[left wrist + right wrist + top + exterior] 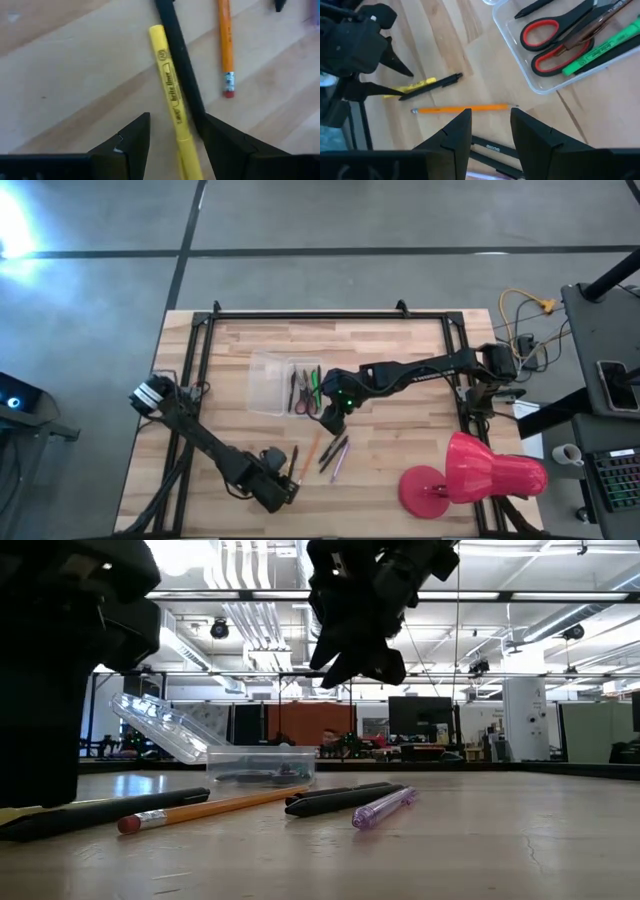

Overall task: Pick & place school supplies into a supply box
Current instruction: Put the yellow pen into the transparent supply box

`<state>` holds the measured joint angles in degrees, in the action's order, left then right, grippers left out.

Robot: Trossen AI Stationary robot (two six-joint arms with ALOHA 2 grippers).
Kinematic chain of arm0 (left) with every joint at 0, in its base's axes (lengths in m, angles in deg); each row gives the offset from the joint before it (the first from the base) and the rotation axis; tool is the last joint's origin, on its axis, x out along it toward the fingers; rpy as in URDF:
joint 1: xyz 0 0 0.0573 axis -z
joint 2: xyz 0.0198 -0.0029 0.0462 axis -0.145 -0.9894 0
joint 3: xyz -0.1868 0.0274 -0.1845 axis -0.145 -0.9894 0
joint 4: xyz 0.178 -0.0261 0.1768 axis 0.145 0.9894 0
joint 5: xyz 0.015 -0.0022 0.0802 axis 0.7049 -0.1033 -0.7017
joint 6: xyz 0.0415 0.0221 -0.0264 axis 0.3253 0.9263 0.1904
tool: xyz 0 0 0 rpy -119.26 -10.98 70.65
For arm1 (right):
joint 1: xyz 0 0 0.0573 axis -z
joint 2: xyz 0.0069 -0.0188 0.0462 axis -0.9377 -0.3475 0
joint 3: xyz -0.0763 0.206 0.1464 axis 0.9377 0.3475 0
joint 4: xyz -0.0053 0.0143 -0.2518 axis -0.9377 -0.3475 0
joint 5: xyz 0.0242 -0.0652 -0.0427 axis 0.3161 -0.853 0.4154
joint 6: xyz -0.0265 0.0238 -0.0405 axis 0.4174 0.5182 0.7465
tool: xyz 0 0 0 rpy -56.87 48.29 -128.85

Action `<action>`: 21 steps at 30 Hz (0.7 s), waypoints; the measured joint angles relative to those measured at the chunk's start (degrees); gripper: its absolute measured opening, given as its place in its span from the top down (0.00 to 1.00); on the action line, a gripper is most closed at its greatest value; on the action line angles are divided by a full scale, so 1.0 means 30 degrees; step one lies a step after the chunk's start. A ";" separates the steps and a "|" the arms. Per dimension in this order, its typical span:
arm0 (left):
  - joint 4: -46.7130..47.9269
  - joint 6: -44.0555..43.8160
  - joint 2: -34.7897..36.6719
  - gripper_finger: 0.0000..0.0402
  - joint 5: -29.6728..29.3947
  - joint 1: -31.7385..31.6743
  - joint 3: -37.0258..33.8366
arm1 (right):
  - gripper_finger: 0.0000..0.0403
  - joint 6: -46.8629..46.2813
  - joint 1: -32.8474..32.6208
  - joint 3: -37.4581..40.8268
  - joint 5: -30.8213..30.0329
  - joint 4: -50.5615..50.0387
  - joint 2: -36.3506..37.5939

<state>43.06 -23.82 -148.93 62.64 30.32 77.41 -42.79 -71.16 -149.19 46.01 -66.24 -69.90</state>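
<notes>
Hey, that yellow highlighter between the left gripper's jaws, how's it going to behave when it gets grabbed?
The yellow highlighter looks like a thin, straight plastic barrel, so probably stiff and light. Its round, smooth body may roll or slip in the left gripper. It lies against a black pen, which would likely get nudged too.

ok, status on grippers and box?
Left gripper open, straddling yellow highlighter. Right gripper open, empty, above orange pencil. Box holds scissors. Nothing blocking.
</notes>
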 joint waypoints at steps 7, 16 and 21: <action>0.1949 -0.0208 -0.1173 0.60 0.0481 -0.0031 0.1202 | 0.68 0.0720 0.0000 0.0007 -0.0044 -0.1180 0.0000; 0.3906 0.0219 -0.0937 0.65 0.0893 -0.0031 0.1290 | 0.68 0.1352 0.0000 0.0015 -0.0210 -0.1356 0.0000; 0.3903 0.0584 -0.0736 0.72 0.0940 0.0054 0.1212 | 0.68 0.1366 0.0000 0.0029 -0.0219 -0.1341 0.0000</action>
<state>54.77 -22.07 -151.13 65.46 30.49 81.05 -38.69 -71.16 -149.10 45.35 -70.27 -69.90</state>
